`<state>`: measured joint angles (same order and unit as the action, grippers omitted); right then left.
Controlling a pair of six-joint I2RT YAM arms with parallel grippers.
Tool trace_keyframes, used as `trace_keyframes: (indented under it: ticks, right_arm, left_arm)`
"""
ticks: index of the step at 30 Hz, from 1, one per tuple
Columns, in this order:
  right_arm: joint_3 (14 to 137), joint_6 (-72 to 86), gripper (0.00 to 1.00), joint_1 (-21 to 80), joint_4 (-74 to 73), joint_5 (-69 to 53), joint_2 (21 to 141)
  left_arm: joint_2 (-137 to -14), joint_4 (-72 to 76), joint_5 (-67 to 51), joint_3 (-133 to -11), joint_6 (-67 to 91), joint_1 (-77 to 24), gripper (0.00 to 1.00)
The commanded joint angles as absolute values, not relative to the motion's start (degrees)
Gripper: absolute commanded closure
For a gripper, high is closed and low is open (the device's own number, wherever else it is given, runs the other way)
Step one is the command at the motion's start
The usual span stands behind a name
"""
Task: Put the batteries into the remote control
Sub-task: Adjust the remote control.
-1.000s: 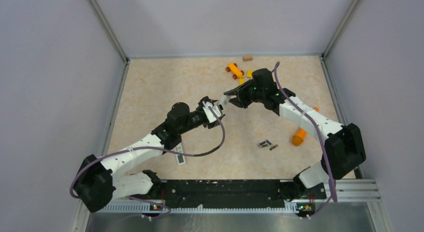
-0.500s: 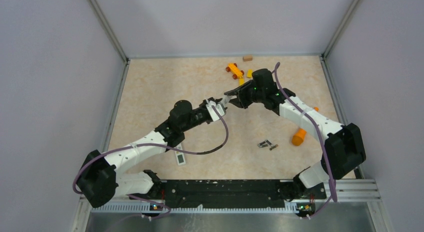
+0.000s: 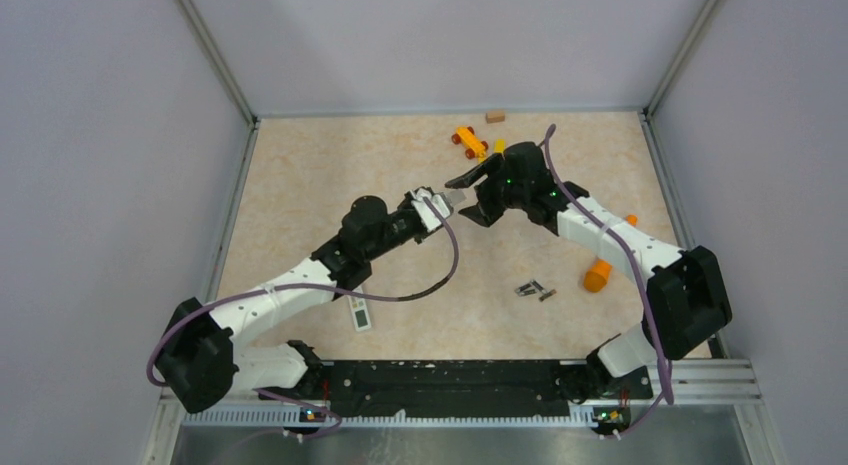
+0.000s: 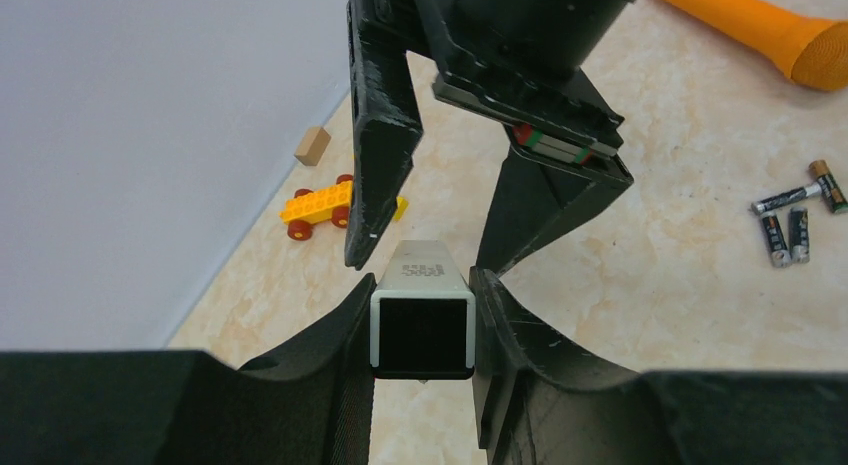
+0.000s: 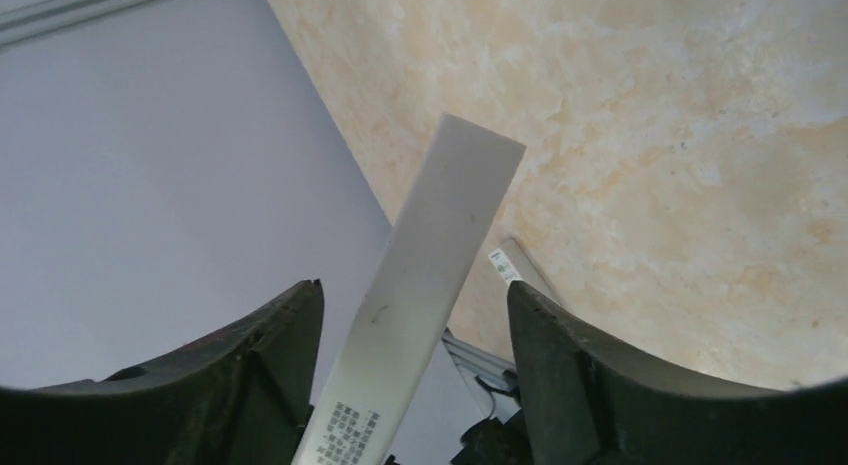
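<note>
White and slim, the remote control (image 5: 447, 220) is held above the table near the centre of the overhead view. The left gripper (image 4: 423, 288) is clenched on one end of it, a finger pressed to each side. The right gripper (image 5: 415, 287) straddles the other end with jaws parted, a gap showing on both sides. The batteries (image 3: 533, 288) lie loose in a small cluster on the beige marbled table (image 3: 300, 185), lower right of centre, well apart from the remote. An orange cylinder (image 3: 598, 274) sits just right of them. An orange toy car (image 3: 467, 140) and a wooden block (image 3: 494, 116) sit near the far wall. A small white rectangle (image 3: 360, 314) lies at lower left.
</note>
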<state>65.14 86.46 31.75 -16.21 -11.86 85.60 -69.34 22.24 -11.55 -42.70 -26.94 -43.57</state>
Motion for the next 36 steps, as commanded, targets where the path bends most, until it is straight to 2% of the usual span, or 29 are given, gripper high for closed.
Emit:
trace_keyframes:
  ticks: [1, 4, 9, 12, 19, 25, 31, 36]
  right_arm:
    - [63.0, 74.1, 0.27, 31.5, -9.1, -11.3, 83.6]
    - [59.3, 67.1, 0.21, 29.5, -3.7, -15.1, 81.0]
    - [48.6, 52.1, 0.19, 27.7, 20.0, -22.0, 72.3]
    - [46.2, 38.6, 0.19, 27.7, 26.9, -29.6, 68.5]
    - [50.4, 14.9, 0.19, 28.1, 22.0, -45.6, 67.6]
    - [54.6, 4.2, 0.19, 29.9, 15.3, -48.2, 68.9]
    - [58.9, -2.2, 0.19, 33.2, 7.6, -53.3, 72.1]
    - [60.2, -3.9, 0.30, 33.9, 4.1, -56.5, 73.6]
  left_arm:
    - [-68.8, 23.3, -10.1, -46.8, -18.5, -41.9, 1.00]
    - [-67.7, 21.3, -15.1, -47.8, -12.0, -37.3, 1.00]
    - [-66.1, 20.7, -29.5, -48.7, -0.4, -28.5, 1.00]
    - [-65.4, 14.6, -35.2, -52.3, 3.2, -25.1, 1.00]
    - [-64.9, 6.8, -50.6, -59.2, 8.1, -21.7, 1.00]
    - [-64.6, 7.1, -62.1, -61.0, 10.8, -21.5, 1.00]
    - [-64.7, 11.4, -67.9, -61.2, 14.7, -21.5, 1.00]
    - [-65.3, 11.0, -69.7, -62.3, 15.2, -21.4, 0.98]
